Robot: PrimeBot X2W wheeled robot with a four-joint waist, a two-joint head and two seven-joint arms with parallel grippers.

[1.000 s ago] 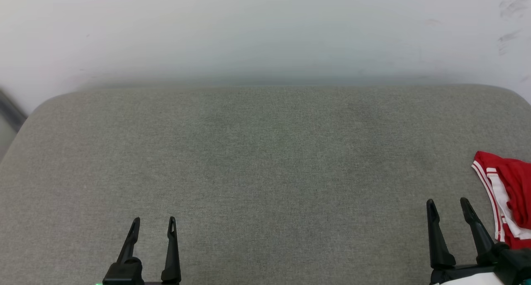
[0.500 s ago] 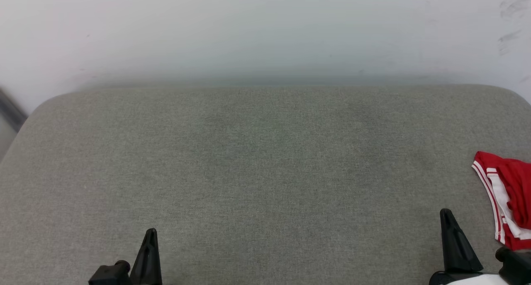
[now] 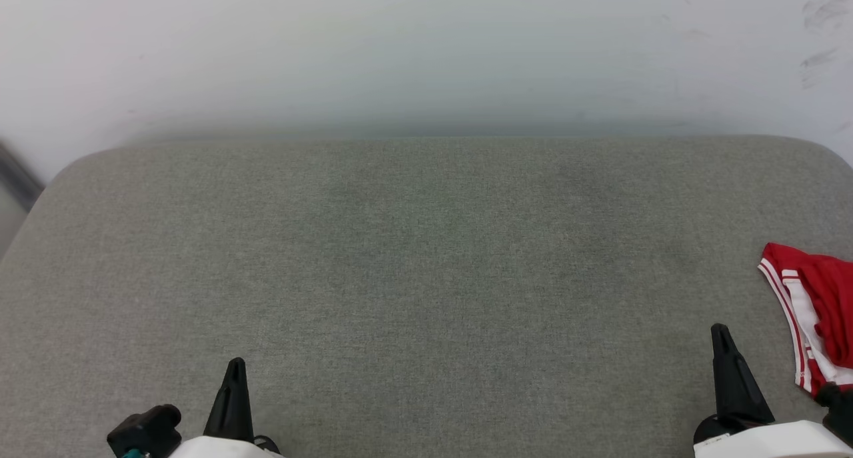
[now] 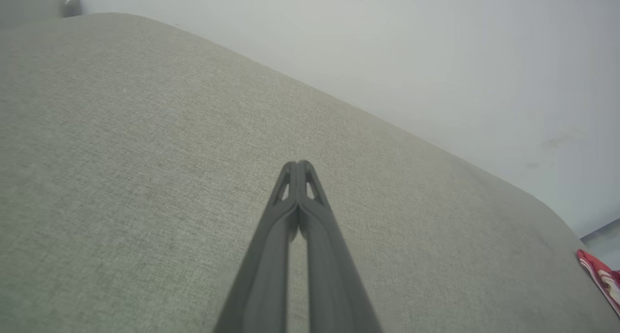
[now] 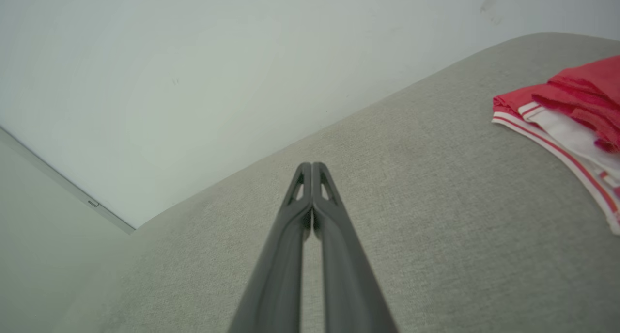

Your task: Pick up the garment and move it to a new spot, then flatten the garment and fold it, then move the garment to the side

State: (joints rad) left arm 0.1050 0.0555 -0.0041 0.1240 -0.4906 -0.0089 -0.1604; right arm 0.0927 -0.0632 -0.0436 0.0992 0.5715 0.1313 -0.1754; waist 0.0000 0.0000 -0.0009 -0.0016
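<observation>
At the lower left of the head view, the left hand (image 3: 234, 368) has its 2 dark fingers pressed together into a single point. It holds nothing and hangs over bare cloth. The left wrist view shows the same hand (image 4: 298, 166) with its tips meeting and no fabric between them.

The grey cloth-covered tabletop (image 3: 426, 258) spreads wide and bare across the middle, with rounded far corners. Its far edge runs along a pale wall (image 3: 426, 45), which has a few dark scuffs at its upper right.

At the lower right, the right hand (image 3: 720, 333) is likewise pinched shut on nothing, and its tips touch in the right wrist view (image 5: 311, 167).

Just to its right lies the garment (image 3: 826, 298), folded in layers at the tabletop's right edge and cut off by the frame. It is red with a white band and red-and-white striped trim (image 5: 576, 95). The right hand's fingertips are clear of it.
</observation>
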